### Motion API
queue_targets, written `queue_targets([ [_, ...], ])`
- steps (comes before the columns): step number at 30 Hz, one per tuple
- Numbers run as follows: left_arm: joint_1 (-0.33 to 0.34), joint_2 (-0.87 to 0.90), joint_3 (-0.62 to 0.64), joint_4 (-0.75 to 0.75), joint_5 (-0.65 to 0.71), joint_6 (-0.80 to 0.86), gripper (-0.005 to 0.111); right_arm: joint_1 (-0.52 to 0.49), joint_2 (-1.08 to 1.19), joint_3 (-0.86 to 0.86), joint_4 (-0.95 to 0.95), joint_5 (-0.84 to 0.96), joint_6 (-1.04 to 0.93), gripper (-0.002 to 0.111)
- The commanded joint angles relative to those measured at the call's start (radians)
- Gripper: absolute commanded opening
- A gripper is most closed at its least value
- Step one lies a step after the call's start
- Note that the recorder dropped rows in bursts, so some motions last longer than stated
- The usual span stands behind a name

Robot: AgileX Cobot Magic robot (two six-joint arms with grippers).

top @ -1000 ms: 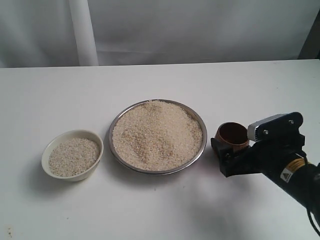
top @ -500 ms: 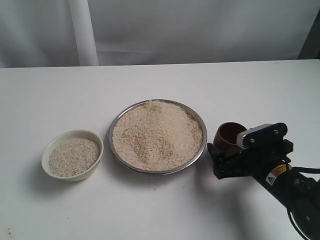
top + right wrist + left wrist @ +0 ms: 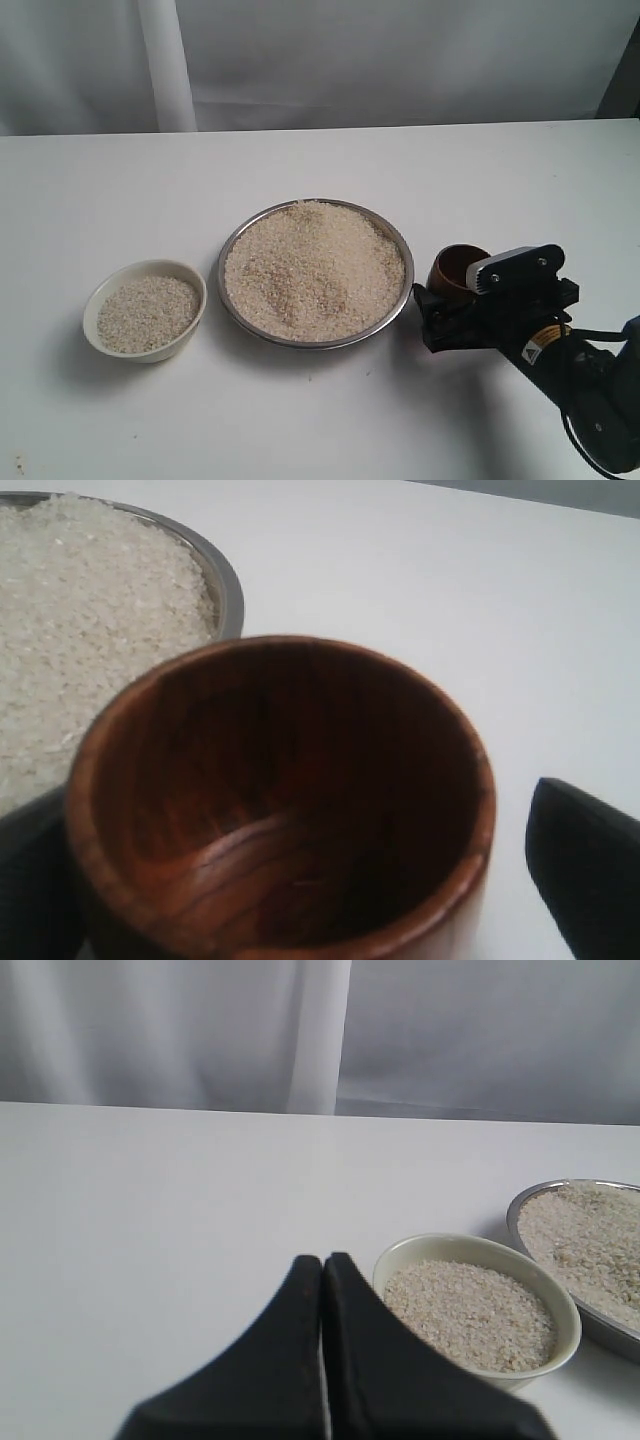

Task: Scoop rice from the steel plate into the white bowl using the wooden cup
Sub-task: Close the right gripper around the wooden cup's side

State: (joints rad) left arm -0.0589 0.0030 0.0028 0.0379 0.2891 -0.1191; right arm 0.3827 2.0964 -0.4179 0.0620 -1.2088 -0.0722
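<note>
The steel plate [image 3: 222, 262] in mid-table holds a full heap of rice [image 3: 315, 270]. To its left, the white bowl [image 3: 150, 350] is partly filled with rice [image 3: 147, 312]. The wooden cup [image 3: 455, 270] stands empty just right of the plate. My right gripper [image 3: 440, 300] is open and straddles the cup at table height. In the right wrist view the cup [image 3: 280, 800] fills the space between the fingers [image 3: 585, 860], with a gap on one side. My left gripper [image 3: 322, 1260] is shut and empty, close to the bowl [image 3: 450, 1243]; the exterior view does not show it.
White tabletop all round, with a pale curtain behind its far edge. The plate's rim [image 3: 225, 585] lies just beyond the cup in the right wrist view, and the plate [image 3: 515, 1225] sits beside the bowl in the left wrist view.
My right arm has come down and slid left, so its open fingers now stand on both sides of the cup. The plate, the bowl and the rice have not moved.
</note>
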Motion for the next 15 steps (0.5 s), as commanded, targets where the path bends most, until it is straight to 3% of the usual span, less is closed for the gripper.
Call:
queue_targets([
  [1, -0.004, -0.003, -0.003, -0.005, -0.004, -0.005, 0.0, 0.003, 0.003, -0.003, -0.007, -0.012, -0.007, 0.099],
  [15, -0.004, -0.003, -0.003, -0.005, -0.004, -0.003, 0.0, 0.003, 0.003, -0.003, -0.013, 0.043, 0.001, 0.09],
])
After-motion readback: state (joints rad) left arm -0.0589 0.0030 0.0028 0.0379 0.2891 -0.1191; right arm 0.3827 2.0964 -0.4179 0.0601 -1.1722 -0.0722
